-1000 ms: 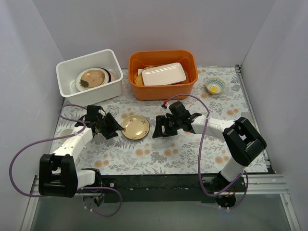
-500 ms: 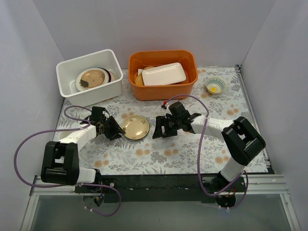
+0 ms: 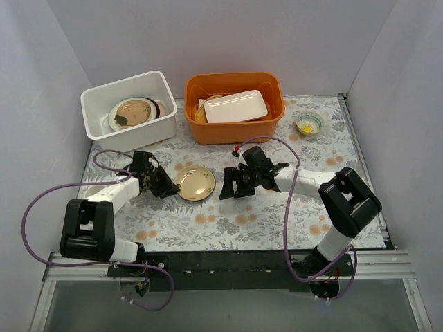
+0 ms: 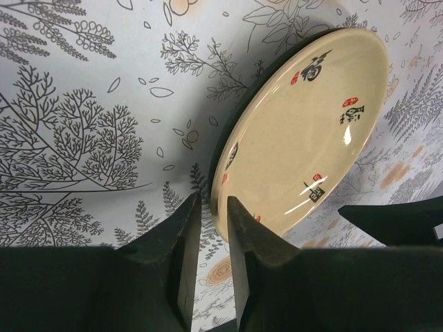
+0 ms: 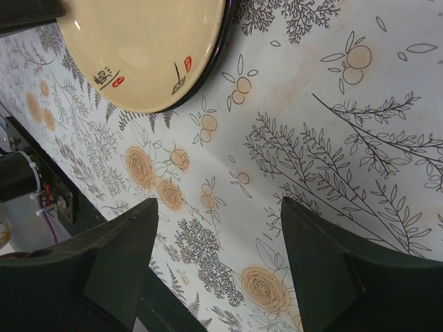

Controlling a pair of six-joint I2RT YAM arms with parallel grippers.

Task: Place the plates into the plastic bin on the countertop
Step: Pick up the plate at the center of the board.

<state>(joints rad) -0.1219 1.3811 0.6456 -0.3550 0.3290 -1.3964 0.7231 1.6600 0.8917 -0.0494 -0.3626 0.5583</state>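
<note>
A cream plate (image 3: 196,182) with red and black marks and a dark underside lies on the fern-printed countertop (image 3: 277,214). It also shows in the left wrist view (image 4: 304,131) and the right wrist view (image 5: 145,48). My left gripper (image 3: 168,186) is at its left edge. In the left wrist view the left gripper (image 4: 214,207) has its narrow jaws closing on the plate's rim. My right gripper (image 3: 228,187) is open and empty just right of the plate, also seen in its own view (image 5: 218,207). The white plastic bin (image 3: 138,135) at back left holds an amber-brown plate (image 3: 131,113) on other plates.
An orange tub (image 3: 234,128) stands at the back centre with a white rectangular dish (image 3: 235,106) inside. A small yellow-centred bowl (image 3: 309,124) sits at the back right. Purple cables loop beside both arms. Grey walls close the sides.
My left gripper has lowered at the plate's left rim and its jaws now straddle that rim. The right arm has barely moved.
</note>
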